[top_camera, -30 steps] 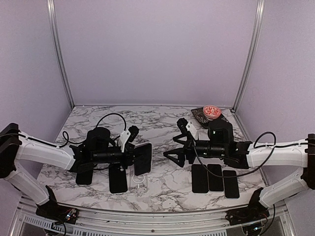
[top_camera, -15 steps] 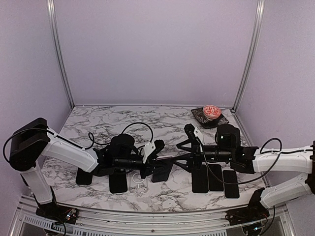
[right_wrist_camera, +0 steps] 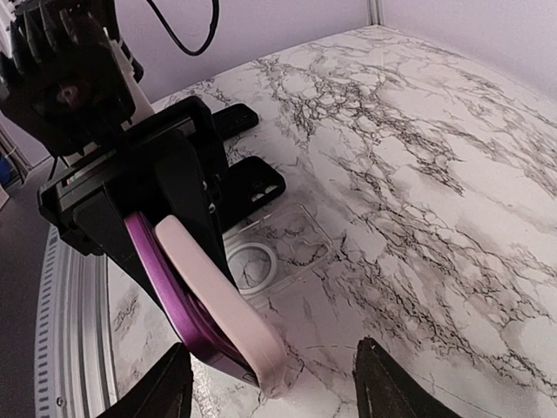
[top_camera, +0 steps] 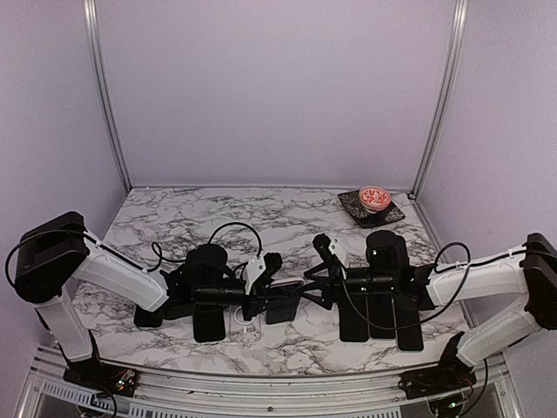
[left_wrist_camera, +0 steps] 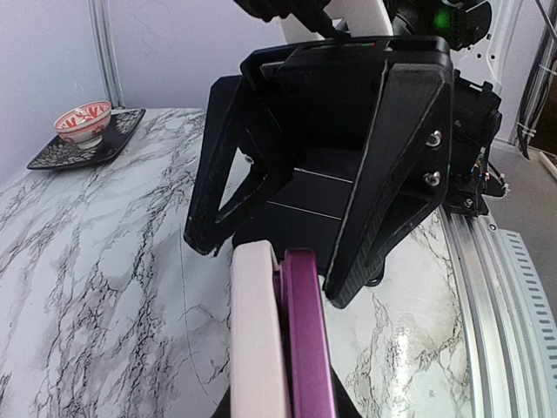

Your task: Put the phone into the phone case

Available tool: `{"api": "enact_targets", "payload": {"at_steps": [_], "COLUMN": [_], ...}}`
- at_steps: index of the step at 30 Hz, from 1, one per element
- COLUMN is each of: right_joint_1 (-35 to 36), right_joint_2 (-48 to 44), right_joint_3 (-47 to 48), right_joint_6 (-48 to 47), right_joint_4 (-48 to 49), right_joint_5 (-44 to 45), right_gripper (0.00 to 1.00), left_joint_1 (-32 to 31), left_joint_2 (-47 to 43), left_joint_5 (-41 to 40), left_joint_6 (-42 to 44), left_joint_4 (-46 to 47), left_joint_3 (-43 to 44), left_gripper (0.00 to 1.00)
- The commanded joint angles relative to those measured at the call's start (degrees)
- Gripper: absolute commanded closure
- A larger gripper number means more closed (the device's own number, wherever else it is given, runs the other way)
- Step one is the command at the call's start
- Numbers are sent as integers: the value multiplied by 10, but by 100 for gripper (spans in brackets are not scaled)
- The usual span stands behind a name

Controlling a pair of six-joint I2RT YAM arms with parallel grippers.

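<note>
My left gripper (top_camera: 271, 294) is shut on a purple phone (left_wrist_camera: 306, 340) and a pale pink phone case (left_wrist_camera: 257, 331), which lie flat against each other and are held on edge just above the marble table. In the right wrist view the phone (right_wrist_camera: 165, 292) and the case (right_wrist_camera: 222, 305) tilt down toward the table. My right gripper (top_camera: 315, 283) is open and empty. It faces the phone's free end, with one finger on each side of it, apart from it. I cannot tell whether the phone is seated in the case.
A clear case (right_wrist_camera: 278, 248) lies on the table just left of the held phone. Black cases (top_camera: 209, 322) lie at the left. Three dark phones (top_camera: 379, 313) lie in a row under my right arm. A red bowl (top_camera: 374, 197) on a black plate stands at the back right.
My left gripper has carried the phone and case to the right and lower, toward the table's middle. My right gripper has moved down and now stands right at the phone's end.
</note>
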Motion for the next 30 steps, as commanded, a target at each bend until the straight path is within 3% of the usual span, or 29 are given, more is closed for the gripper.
{"api": "enact_targets", "payload": {"at_steps": [1, 14, 17, 19, 23, 30], "right_joint_1": [-1, 34, 40, 45, 47, 48], "right_joint_2": [26, 70, 69, 74, 77, 56], "right_joint_3": [7, 43, 44, 51, 60, 62], "right_joint_6": [-21, -75, -84, -92, -97, -107], "right_joint_4": [39, 14, 12, -2, -22, -38], "right_joint_5": [-36, -29, -29, -26, -28, -28], "right_gripper": [42, 56, 57, 58, 60, 58], "left_joint_1": [2, 12, 11, 11, 11, 11], "left_joint_2": [8, 1, 0, -2, -1, -11], "left_joint_5": [-3, -6, -13, -15, -22, -32], "left_joint_6": [-7, -2, 3, 5, 8, 21], "left_joint_4": [2, 0, -4, -8, -22, -32], "left_joint_3": [-13, -35, -31, -29, -24, -23], "left_gripper": [91, 86, 74, 71, 72, 86]}}
